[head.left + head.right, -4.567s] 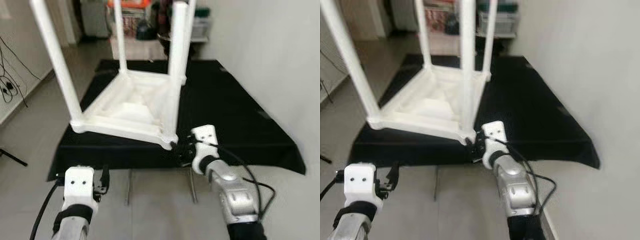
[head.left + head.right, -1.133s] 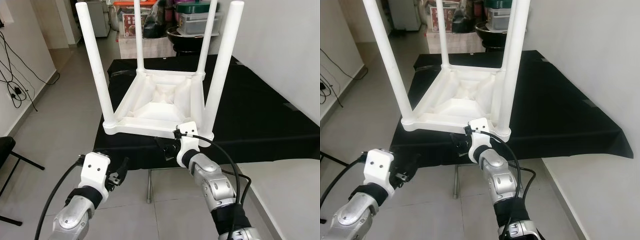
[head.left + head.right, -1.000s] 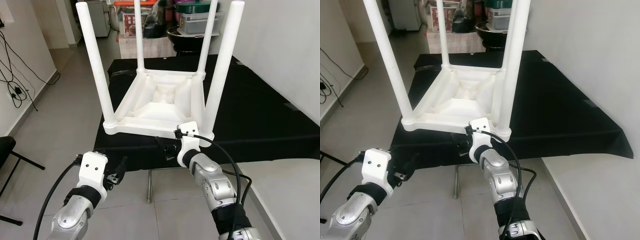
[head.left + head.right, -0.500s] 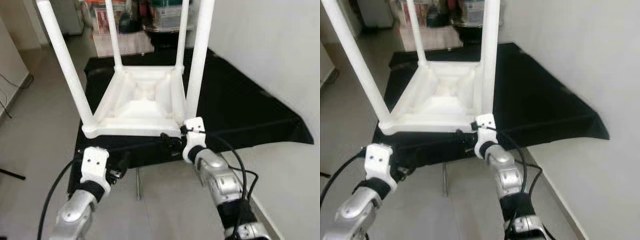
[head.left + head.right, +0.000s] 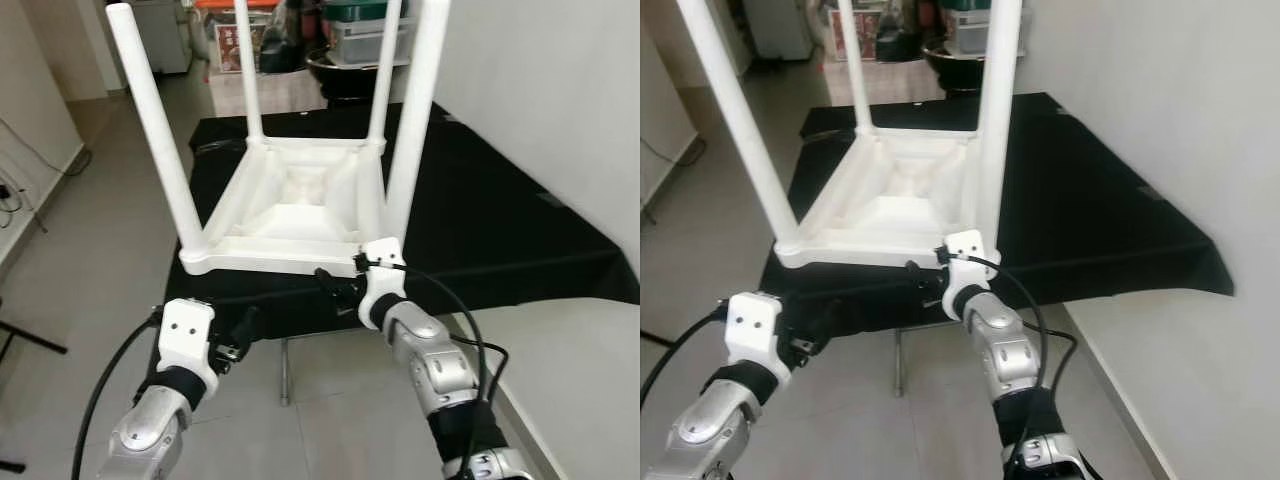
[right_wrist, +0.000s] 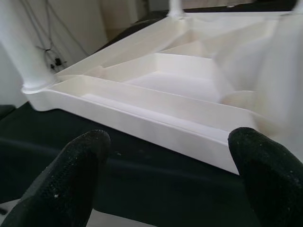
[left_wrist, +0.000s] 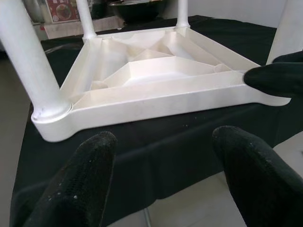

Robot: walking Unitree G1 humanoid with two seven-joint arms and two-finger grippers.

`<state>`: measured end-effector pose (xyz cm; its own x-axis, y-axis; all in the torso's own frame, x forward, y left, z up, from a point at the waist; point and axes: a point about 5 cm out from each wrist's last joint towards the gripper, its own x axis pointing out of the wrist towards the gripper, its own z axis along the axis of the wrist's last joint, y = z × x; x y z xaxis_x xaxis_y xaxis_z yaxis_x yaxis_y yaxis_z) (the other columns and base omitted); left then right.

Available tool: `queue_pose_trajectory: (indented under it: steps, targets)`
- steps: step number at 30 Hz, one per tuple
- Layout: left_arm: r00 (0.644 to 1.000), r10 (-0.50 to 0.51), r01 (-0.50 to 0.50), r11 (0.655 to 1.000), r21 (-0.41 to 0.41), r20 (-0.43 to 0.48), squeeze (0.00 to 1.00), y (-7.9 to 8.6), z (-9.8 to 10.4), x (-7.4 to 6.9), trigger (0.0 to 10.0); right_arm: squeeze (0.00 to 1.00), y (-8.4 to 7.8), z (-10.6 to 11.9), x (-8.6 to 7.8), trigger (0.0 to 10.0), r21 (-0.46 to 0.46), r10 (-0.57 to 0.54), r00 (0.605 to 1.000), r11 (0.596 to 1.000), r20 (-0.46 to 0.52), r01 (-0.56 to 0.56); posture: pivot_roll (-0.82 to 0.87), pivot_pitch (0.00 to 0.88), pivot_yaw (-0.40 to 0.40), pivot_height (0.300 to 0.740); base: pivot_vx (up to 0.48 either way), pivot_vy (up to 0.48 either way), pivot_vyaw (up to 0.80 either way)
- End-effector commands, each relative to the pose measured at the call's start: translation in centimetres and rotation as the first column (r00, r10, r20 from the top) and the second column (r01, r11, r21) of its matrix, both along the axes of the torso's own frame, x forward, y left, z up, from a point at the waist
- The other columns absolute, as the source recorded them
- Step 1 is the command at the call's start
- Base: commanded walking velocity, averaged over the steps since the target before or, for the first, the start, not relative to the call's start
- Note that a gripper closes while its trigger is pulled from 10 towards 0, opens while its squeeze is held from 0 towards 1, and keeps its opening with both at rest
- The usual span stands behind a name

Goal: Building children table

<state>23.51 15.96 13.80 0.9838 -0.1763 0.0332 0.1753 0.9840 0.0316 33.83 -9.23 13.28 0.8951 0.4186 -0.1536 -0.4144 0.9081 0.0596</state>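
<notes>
Nearest: left tool [image 5: 243, 328] hung low at the front edge of the surface [image 5: 480, 230], fingers [image 7: 90, 175] spread wide, gripping nothing, aimed at the near-left corner of the children table [image 5: 290, 205]. It had come in closer than half a second back, when it sat a bit further under the edge; a second back it was lower and further out.

Next: right tool [image 5: 337, 290] was at the near-right corner of the children table, just beside the near rail, fingers [image 6: 71, 175] spread, nothing pinched. Touching the rail or just short of it: could not tell. It kept about the same spot against that corner as in the earlier views.

Beyond: children table lay upside down on the black-covered surface, all four legs up, near-right leg [image 5: 413, 110] right above the right tool.

Far: bins and clutter [image 5: 350, 30] behind the surface.

Judgement: legs looked fitted, both tools closing on the near rail, likely set to grip and flip or shift it.
</notes>
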Motion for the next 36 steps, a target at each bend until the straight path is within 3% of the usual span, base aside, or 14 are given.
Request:
queue_pose_trajectory:
  steps: [1, 17, 36]
  targets:
    - [1.0, 0.0, 0.0, 1.0, 0.006, -0.017, 0.0, 0.11, -0.23, 0.02, 10.0, 0.0, -0.25, 0.13, 0.21, 10.0, 0.014, -0.011, 1.0, 1.0, -0.003, 0.011, -0.04, 0.0, 0.009, 0.74, 0.0, 0.0, -0.8]
    - [1.0, 0.013, -0.012, 1.0, 0.023, -0.024, 0.0, 0.15, -0.27, 0.06, 10.0, 0.0, -0.23, 0.12, 0.25, 10.0, 0.012, -0.007, 1.0, 1.0, -0.006, 0.007, -0.03, 0.0, 0.008, 0.74, 0.0, 0.0, -0.15]
    - [1.0, 0.017, -0.017, 1.0, 0.008, -0.004, 0.0, 0.13, -0.01, 0.25, 10.0, 0.0, -0.2, 0.07, 0.33, 10.0, 0.015, -0.003, 1.0, 1.0, -0.013, 0.003, -0.03, 0.0, 0.002, 0.74, 0.0, 0.0, -0.71]
